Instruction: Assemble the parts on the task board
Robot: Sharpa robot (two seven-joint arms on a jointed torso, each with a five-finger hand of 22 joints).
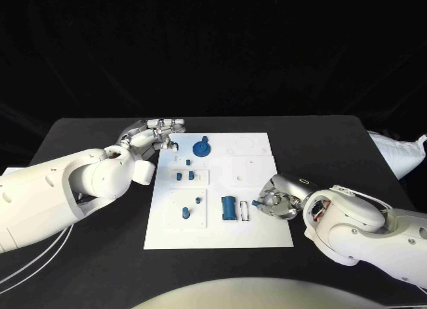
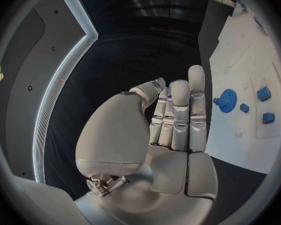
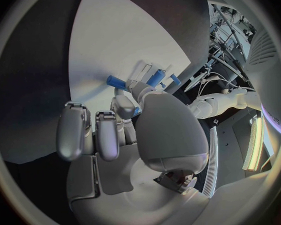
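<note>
Black table (image 1: 93,132) carrying white task board (image 1: 259,238) | right hand (image 1: 276,203) pinching small blue part (image 1: 256,203) beside blue cylinder (image 1: 229,207) | left hand (image 1: 158,136) hovering at board's far-left corner, fingers together, holding nothing | advice: keep the part upright, seat it slowly.

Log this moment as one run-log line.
left hand: open, at board far-left corner, beside gear | right hand: pinching small blue part over board's right side | stage: assembly under way
</note>
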